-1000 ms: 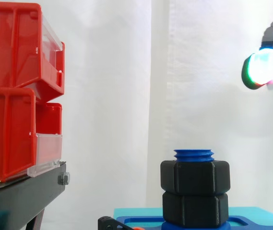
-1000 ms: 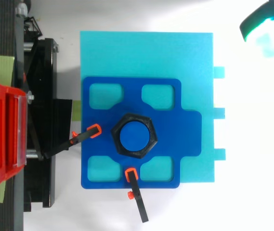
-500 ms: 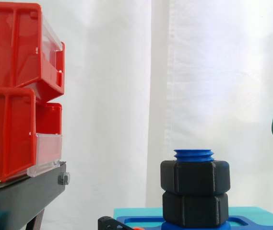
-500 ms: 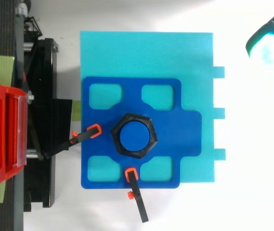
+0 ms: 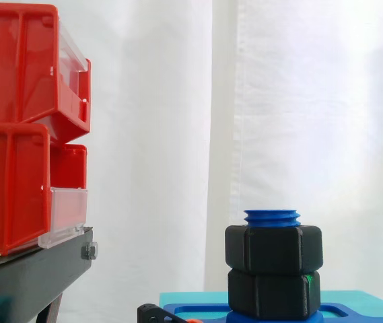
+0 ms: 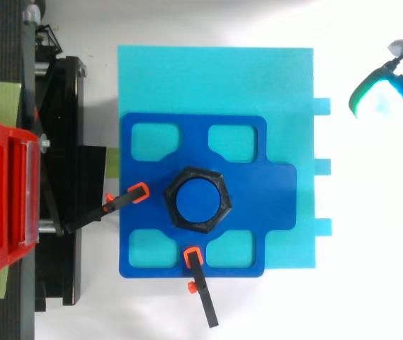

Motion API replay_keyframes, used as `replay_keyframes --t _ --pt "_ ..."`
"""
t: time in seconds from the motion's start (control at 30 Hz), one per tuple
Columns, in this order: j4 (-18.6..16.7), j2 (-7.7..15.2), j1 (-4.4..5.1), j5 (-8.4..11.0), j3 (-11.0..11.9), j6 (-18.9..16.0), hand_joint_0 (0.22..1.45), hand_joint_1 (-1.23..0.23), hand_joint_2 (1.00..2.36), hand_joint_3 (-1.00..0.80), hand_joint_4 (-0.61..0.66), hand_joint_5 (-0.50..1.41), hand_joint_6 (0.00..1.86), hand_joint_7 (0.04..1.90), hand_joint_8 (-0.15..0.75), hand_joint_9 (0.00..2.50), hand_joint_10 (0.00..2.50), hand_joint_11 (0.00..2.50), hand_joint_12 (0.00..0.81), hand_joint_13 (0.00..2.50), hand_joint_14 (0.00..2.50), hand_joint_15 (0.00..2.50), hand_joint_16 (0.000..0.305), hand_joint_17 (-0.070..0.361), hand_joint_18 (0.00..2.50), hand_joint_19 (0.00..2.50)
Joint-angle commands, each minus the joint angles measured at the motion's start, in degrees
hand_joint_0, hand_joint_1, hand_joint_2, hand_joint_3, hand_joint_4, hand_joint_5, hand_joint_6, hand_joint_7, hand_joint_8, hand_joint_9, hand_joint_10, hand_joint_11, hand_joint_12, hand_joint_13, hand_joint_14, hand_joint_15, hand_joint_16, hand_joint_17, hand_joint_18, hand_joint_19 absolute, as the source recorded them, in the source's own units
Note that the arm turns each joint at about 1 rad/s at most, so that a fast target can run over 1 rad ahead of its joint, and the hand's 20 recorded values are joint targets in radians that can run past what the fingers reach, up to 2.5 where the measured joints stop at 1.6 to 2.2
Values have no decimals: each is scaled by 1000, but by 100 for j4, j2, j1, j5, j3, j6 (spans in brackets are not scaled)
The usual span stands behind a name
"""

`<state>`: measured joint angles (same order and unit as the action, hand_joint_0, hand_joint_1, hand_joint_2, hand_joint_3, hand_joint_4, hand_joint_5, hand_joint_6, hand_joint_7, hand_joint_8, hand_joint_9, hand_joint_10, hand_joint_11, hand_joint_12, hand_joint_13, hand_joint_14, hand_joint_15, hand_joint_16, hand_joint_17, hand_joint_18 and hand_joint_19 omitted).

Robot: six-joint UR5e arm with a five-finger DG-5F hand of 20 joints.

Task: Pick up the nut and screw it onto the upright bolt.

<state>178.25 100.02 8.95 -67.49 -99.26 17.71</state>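
I am seeing the black nut (image 5: pixel 273 248) sitting on the blue bolt (image 5: pixel 272 217), an orange-tipped clamp (image 6: pixel 139 191) pinning the fixture (image 6: pixel 272 191) steady. The hand (image 6: pixel 392 81) is hovering aside; I cannot tell its grasp.

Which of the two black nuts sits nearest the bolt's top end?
The upper nut: it is stacked on the lower nut, with only the blue bolt's threaded tip showing above it. The lower nut sits down at the blue plate.
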Motion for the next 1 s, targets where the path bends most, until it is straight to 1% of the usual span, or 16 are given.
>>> replay_keyframes --t 0.0,0.1,0.43,0.5,0.63,0.97 --pt "-54 0 10 -18 -15 14 590 -570 1000 -497 156 -239 501 665 258 330 0 0 317 0 0 0 36 81 0 0" --pt "-63 0 10 -27 -15 75 571 -570 1000 -500 142 -243 501 655 244 259 0 0 316 0 0 0 37 82 0 0" --pt "-80 0 1 -27 -15 84 543 -569 1000 -500 126 -239 501 644 231 229 0 0 321 0 0 0 39 88 0 0" --pt "-80 0 10 -27 -15 75 526 -533 1000 -500 102 -239 501 636 227 199 0 0 328 0 0 0 41 92 0 0" --pt "-89 0 10 -36 -15 75 524 -519 1000 -500 91 -240 501 637 225 188 0 0 329 0 0 0 42 94 0 0" --pt "-115 0 1 -18 -15 84 517 -532 1000 -500 102 -243 501 651 226 176 0 0 332 0 0 0 43 96 0 0"
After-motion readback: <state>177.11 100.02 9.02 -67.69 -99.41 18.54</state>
